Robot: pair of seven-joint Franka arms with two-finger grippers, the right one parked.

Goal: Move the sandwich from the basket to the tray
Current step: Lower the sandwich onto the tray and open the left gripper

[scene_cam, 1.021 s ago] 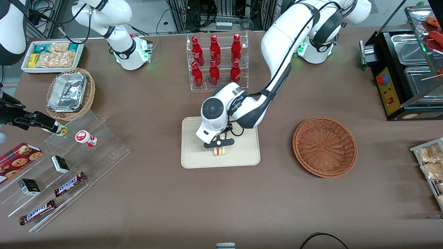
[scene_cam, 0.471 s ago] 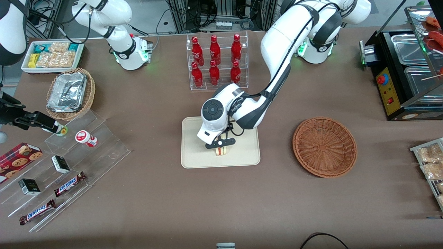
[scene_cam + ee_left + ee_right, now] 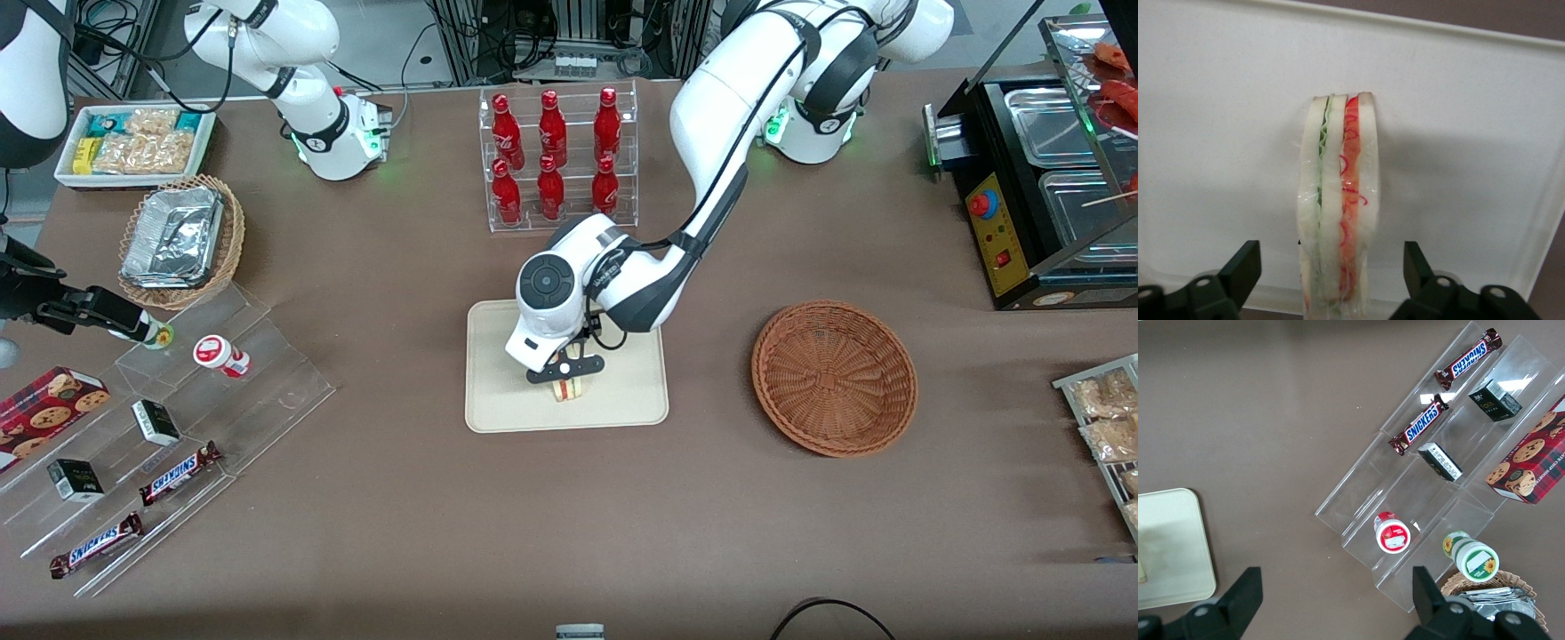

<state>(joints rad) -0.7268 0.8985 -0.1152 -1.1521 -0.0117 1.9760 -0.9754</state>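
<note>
The sandwich (image 3: 566, 388) stands on its edge on the tray (image 3: 498, 400), a little below the middle of the front view, with the gripper (image 3: 566, 368) directly above it. In the wrist view the gripper's fingers (image 3: 1241, 270) stand apart, one on each side of the sandwich (image 3: 1338, 207), with a clear gap between each pad and the bread; nothing is clamped. The basket (image 3: 834, 378) sits empty at the right of centre in the front view, well apart from the tray.

The sandwich looks light and soft: pale bread slices with thin red and green filling, wrapped in clear film that is likely slippery. Hard squeezing would probably crush the bread or push the filling out. The broad flat bread faces seem the sensible place to hold it, low enough for the pads to bear on bread rather than the loose film. Standing on a narrow edge, it may tip over if a finger brushes it as the gripper lifts away.
</note>
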